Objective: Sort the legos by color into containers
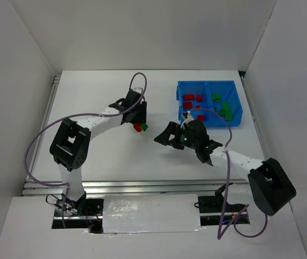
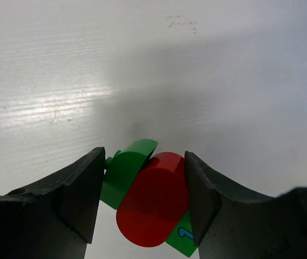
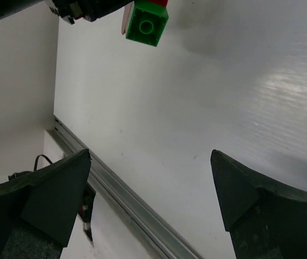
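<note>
My left gripper is shut on two legos pressed together: a green lego against the left jaw and a red lego against the right jaw. From above, this pair sits at the tip of the left gripper near the table's middle. The right wrist view shows the green lego at its top edge. My right gripper is open and holds nothing, just left of the blue bin; its jaws stand wide. The bin's left container holds red legos, the right one green legos.
White walls enclose the table on three sides. A metal rail runs along the table's near edge. Purple cables loop beside both arms.
</note>
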Tool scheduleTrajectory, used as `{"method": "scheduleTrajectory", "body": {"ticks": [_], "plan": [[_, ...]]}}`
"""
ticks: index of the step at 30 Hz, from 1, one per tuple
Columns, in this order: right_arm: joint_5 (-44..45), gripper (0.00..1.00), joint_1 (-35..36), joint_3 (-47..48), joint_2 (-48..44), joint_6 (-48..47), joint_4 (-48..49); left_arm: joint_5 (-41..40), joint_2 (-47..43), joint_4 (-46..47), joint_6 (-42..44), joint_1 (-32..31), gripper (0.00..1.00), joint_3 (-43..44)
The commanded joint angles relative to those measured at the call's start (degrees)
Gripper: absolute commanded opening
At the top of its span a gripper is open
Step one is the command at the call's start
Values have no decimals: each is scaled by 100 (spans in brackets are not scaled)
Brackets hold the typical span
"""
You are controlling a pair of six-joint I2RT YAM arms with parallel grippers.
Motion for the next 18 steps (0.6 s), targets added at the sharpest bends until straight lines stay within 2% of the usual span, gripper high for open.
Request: {"method": "scheduleTrajectory", "body": {"ticks": [1,7,12,18], "plan": [[812,100,444,24,538,558,1571,-294,-418,-253,-1156,-135,0,-54],[1375,100,797,217,1270,612,2301,-468,-813,-780,-2063,-442,0,-46],[1332,98,823,156,1481,489,3056,-260,-1234,-782,-2250,-636,0,-107],[1578,95,929,375,1631,234,3153,-83,-1543,-685,-2478,-821,0,-300]]}}
